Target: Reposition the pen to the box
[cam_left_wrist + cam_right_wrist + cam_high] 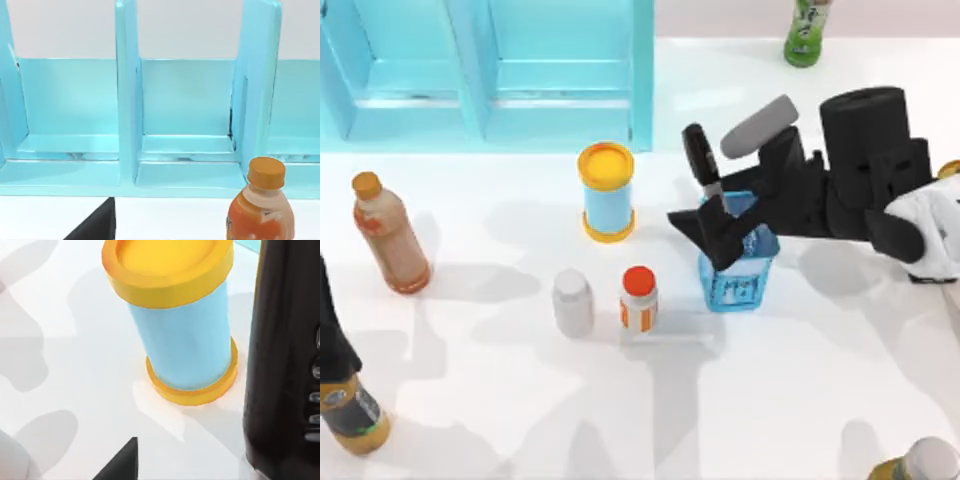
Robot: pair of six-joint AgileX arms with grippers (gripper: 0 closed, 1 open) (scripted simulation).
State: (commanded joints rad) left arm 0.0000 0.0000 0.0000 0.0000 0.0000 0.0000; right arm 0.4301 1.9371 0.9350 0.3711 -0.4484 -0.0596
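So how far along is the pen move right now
Done: the pen stands in the clear blue box, black cap up, near the yellow-lidded blue canister. In hand: nothing. Left: nothing. The left arm sits parked at the left edge.

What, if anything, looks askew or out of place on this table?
Nothing is spilled or damaged. The pen is off the table, tilted with its black cap up in the clear blue box. The bottles and the yellow-capped blue canister stand upright. The left arm sits at the left edge.
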